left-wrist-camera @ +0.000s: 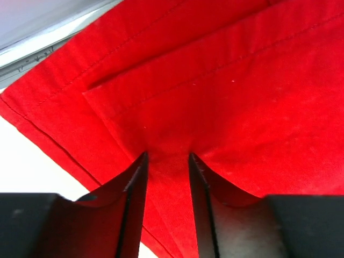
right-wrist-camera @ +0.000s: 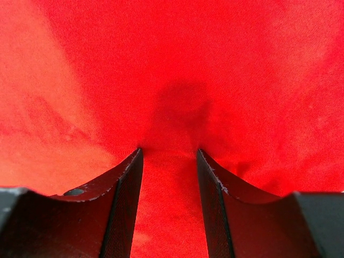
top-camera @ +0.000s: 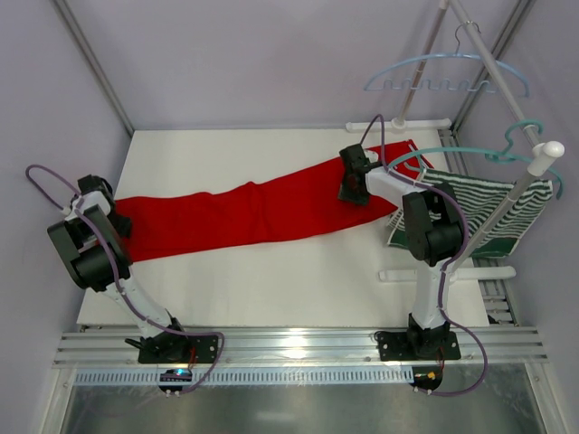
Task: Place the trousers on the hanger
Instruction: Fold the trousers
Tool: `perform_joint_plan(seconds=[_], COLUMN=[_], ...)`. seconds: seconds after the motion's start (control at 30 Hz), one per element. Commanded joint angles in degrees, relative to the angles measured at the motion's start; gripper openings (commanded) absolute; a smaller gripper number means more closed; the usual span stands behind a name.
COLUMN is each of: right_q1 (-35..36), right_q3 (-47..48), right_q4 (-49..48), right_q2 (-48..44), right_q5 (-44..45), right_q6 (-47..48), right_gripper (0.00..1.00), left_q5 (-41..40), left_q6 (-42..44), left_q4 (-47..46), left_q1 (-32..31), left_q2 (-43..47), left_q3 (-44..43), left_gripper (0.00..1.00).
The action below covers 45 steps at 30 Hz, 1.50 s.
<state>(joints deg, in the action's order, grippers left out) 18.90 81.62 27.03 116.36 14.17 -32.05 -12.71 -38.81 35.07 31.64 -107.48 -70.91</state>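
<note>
Trousers (top-camera: 262,212), bright red, lie stretched flat on the white surface (top-camera: 271,280). Their long axis runs from the middle left of the top view up to the upper right, where the waist end stops just beside the rack.

The left tool (left-wrist-camera: 167,161) sits on the far left end. Its jaws stand narrow with red cloth puckered between them, though I cannot tell whether the grip is firm. The right tool (right-wrist-camera: 169,156) is down on the upper-right end with half-spread jaws, holding nothing.

The pale blue hanger (top-camera: 434,86) hangs in the upper right corner, beyond the right tool, so the right arm is nearer to it.

A teal hanger (top-camera: 452,151) carrying a green-and-white striped garment (top-camera: 507,217) hangs just right of the waist end. I judge that it crowds the path upward, as does the slanted white rack pole (top-camera: 529,181).
</note>
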Motion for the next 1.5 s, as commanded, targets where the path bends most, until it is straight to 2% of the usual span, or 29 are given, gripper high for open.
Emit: perform_joint_plan(seconds=[0.0,0.07,0.1,0.17,0.2,0.43,0.53,0.67,0.83,1.13,1.23,1.33,1.37,1.43,1.47], right_q1=[-1.32,-1.58,-1.58,-1.75,-1.67,-1.76,-1.76,-1.93,-2.63,-2.99,-3.08,-3.16,-3.16,-3.25,-3.25], right_q3=[-1.73,-1.73,-1.73,-1.73,-1.82,-2.17,-2.17,-2.35,-3.14,-3.84,-3.49,-3.14,-3.05,-3.05,-3.14], right_q4=[-0.22,-0.22,-0.39,-0.39,-0.31,-1.1,-1.27,-1.45,-2.06,-2.59,-2.51,-2.33,-2.33,-2.33,-2.42], right_q2=[-0.51,-0.69,-0.78,-0.78,-0.69,-0.87,-0.6,-0.69,-1.57,-2.01,-1.75,-1.48,-1.48,-1.48,-1.48], right_q5=[0.68,0.51,0.5,0.33,0.24,-0.28,-1.16,-1.17,-1.52,-1.43,-1.08,-1.17,-1.25,-1.25,-1.17], right_q6=[0.68,0.68,0.59,0.59,0.59,0.59,0.5,0.85,1.12,1.73,1.73,1.64,1.82,1.91,1.91], right_gripper=[0.48,0.48,0.48,0.48,0.48,0.48,0.48,0.48,0.48,0.48,0.48,0.48,0.48,0.48,0.48], left_q5=[1.29,1.11,0.85,0.23,-0.55,-5.56,-5.32,-4.08,-3.38,-2.32,-1.88,-1.18,-1.18,-1.44,-1.61], left_q6=[-1.71,-1.89,-1.89,-1.89,-1.8,-1.18,-1.27,-2.15,-3.38,-3.2,-3.99,-4.61,-4.7,-4.7,-4.7], left_q4=[-0.79,-0.88,-1.05,-0.01,0.43,7.11,6.33,0.72,0.44,-1.85,-1.93,-2.55,-2.55,-2.46,-2.29], left_q1=[1.06,1.15,1.06,1.14,1.06,0.71,0.35,0.44,0.36,0.35,0.35,0.27,0.27,0.09,-0.08], left_q2=[-2.12,-1.68,-1.16,-0.71,-0.36,0.95,2.62,5.87,5.36,0.0,-1.06,-1.59,-1.59,-1.5,-1.15], left_q3=[-0.02,0.51,0.86,0.6,-0.18,-4.58,-3.28,1.3,2.27,2.01,2.53,2.97,2.98,2.89,2.71], left_gripper=[0.32,0.25,0.14,0.02,0.01,0.01,0.01,0.28,0.33,0.36,0.35,0.29,0.19,0.11,0.03])
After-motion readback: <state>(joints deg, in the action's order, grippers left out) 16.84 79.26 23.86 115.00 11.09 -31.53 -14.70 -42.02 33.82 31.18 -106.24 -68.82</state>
